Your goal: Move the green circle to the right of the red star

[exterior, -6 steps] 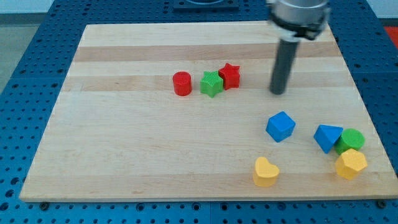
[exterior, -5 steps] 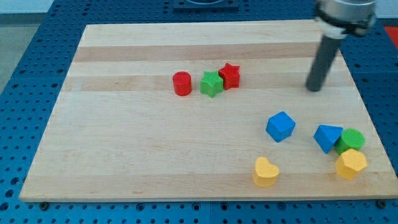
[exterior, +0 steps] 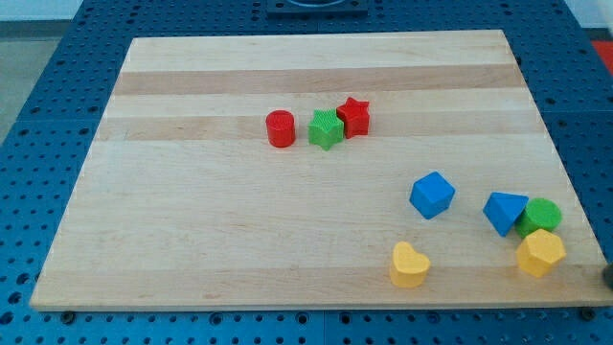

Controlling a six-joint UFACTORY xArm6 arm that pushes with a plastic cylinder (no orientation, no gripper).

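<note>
The green circle (exterior: 542, 215) sits near the view's bottom right, touching a blue triangle (exterior: 503, 210) on its left and a yellow hexagon (exterior: 541, 252) below it. The red star (exterior: 353, 116) is up near the board's middle, touching a green star (exterior: 326, 128) on its left. Only a dark blurred sliver of my rod shows at the view's right edge, with my tip (exterior: 607, 280) just right of the yellow hexagon and off the board's edge.
A red circle (exterior: 281, 127) lies left of the green star. A blue cube (exterior: 432, 195) and a yellow heart (exterior: 409, 264) lie left of the bottom-right cluster. The wooden board (exterior: 192, 240) rests on a blue perforated table.
My rod swept from right of the red star to the view's right and down, almost leaving the view. No block has moved.
</note>
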